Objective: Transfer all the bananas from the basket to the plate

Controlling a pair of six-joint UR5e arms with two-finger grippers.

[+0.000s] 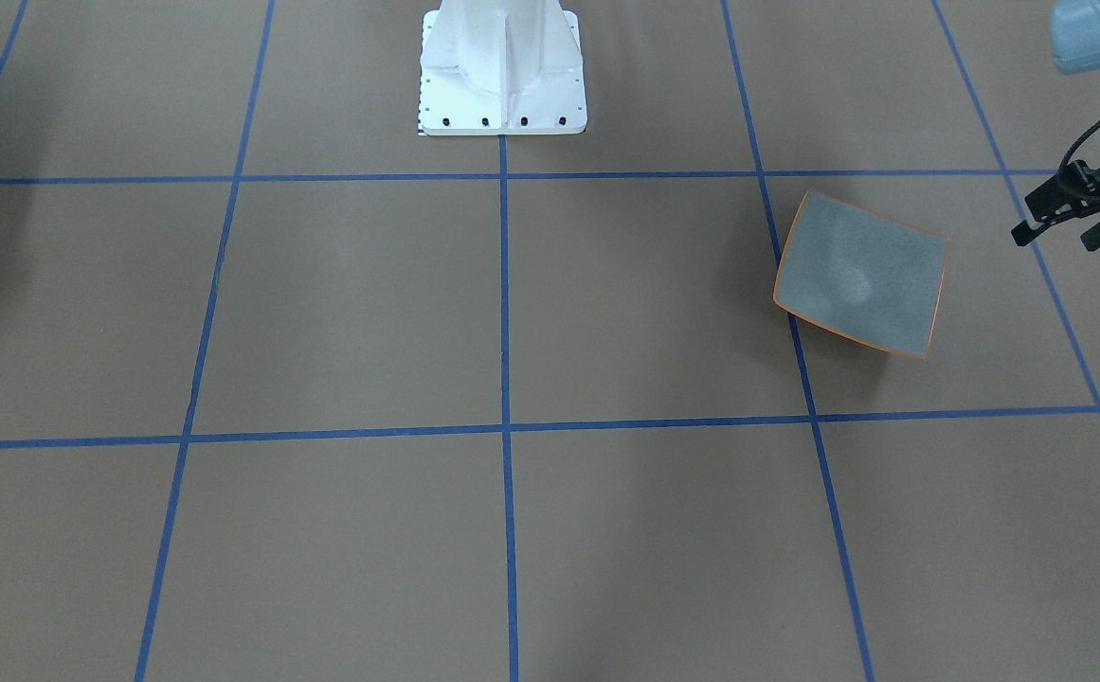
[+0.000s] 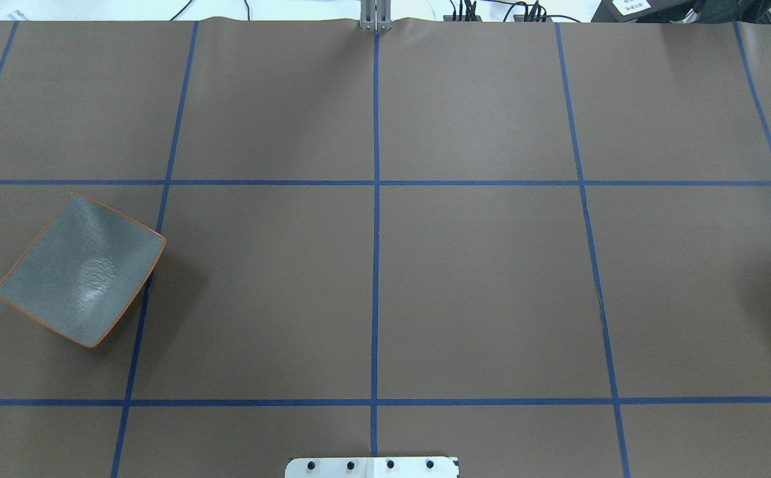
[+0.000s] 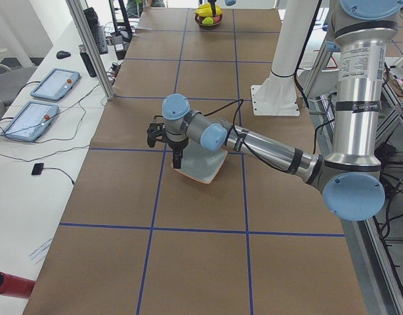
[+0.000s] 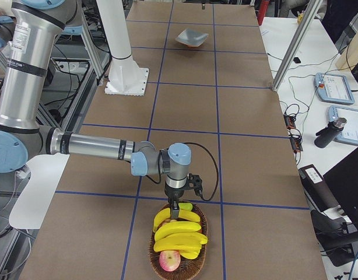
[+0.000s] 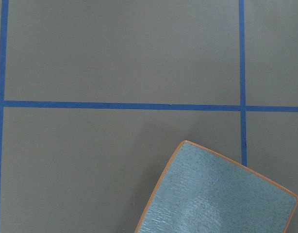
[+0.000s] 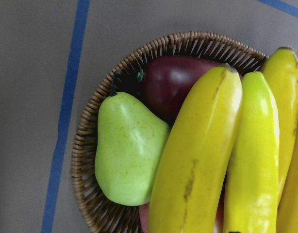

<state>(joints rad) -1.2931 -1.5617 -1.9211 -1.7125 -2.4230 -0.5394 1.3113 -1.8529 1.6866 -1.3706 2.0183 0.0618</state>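
Exterior right: right pincer [image 4: 174, 214] at bananas [image 4: 180, 233], cannot tell spread | left pincer [image 1: 1061, 227] cropped, cannot tell

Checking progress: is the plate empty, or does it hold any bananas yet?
Empty. The plate shows only bare speckled surface; the bananas lie in the basket.

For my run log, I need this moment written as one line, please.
transferred: none | bananas: in basket | plate: empty | left gripper: open, near plate | right gripper: over basket, state unclear
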